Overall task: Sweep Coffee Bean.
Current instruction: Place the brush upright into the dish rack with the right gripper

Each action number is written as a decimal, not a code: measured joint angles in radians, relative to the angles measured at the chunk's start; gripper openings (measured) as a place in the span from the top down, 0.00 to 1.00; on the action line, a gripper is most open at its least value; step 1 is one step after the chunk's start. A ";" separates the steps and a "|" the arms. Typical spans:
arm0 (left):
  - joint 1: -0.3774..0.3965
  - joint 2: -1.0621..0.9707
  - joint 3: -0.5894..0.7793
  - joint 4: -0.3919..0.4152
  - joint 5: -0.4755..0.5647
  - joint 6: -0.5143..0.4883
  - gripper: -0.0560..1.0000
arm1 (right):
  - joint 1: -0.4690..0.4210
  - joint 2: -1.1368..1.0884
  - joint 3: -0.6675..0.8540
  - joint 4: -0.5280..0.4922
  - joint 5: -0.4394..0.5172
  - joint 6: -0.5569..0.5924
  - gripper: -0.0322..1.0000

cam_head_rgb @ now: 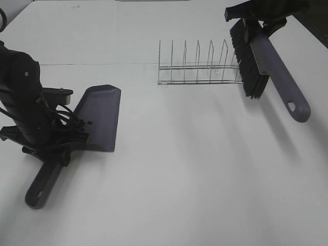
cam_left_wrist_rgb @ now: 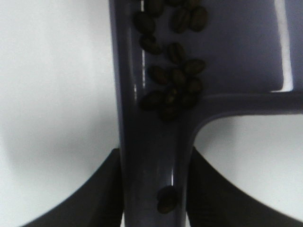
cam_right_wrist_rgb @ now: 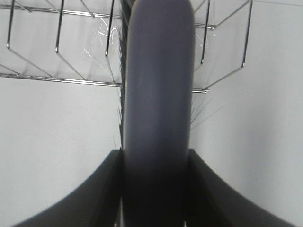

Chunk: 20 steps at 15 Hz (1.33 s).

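Note:
A grey-purple dustpan (cam_head_rgb: 100, 117) lies on the white table at the left. My left gripper (cam_head_rgb: 51, 138) is shut on its handle (cam_left_wrist_rgb: 154, 179). In the left wrist view several dark coffee beans (cam_left_wrist_rgb: 173, 82) lie inside the pan near the handle, and one sits on the handle (cam_left_wrist_rgb: 166, 199). My right gripper (cam_head_rgb: 256, 20) is shut on a grey-purple brush (cam_head_rgb: 279, 77) with black bristles (cam_head_rgb: 248, 61), held in the air at the far right. The brush handle (cam_right_wrist_rgb: 158, 94) fills the right wrist view.
A chrome wire rack (cam_head_rgb: 197, 69) stands on the table at the back middle, just left of the brush bristles; it also shows in the right wrist view (cam_right_wrist_rgb: 57, 47). The white table (cam_head_rgb: 195, 169) stretches toward the front.

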 joint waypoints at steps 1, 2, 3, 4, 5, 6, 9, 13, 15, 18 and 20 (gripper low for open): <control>0.000 0.000 0.000 0.000 0.000 0.000 0.61 | 0.000 -0.056 0.111 -0.002 -0.003 0.000 0.67; 0.000 0.000 0.000 0.000 0.000 0.000 0.61 | 0.000 -0.069 0.169 -0.004 0.003 0.000 0.67; 0.000 0.000 0.000 0.000 0.000 0.000 0.61 | 0.000 -0.070 0.208 -0.003 0.010 0.000 0.67; 0.000 0.000 0.000 0.000 0.000 0.000 0.61 | 0.000 -0.066 0.228 0.003 0.012 0.000 0.67; 0.000 0.000 0.000 0.000 0.001 0.000 0.61 | 0.000 -0.061 0.234 0.011 0.012 0.000 0.67; 0.000 0.000 0.000 0.000 0.001 0.000 0.61 | 0.000 -0.055 0.234 0.013 0.010 0.000 0.67; 0.000 0.000 0.000 0.000 0.000 0.000 0.61 | 0.000 0.001 0.225 0.013 0.011 0.000 0.67; 0.000 0.000 0.000 0.000 -0.003 0.010 0.61 | 0.000 0.087 0.123 0.019 0.010 0.001 0.67; 0.000 0.000 0.000 0.000 -0.005 0.015 0.61 | 0.000 0.137 0.012 0.028 0.014 0.001 0.67; 0.000 0.000 0.000 0.000 -0.006 0.018 0.61 | 0.000 0.179 -0.053 0.043 0.019 0.001 0.67; 0.000 0.000 0.000 0.000 -0.006 0.019 0.61 | 0.000 0.215 -0.099 0.043 0.013 0.004 0.67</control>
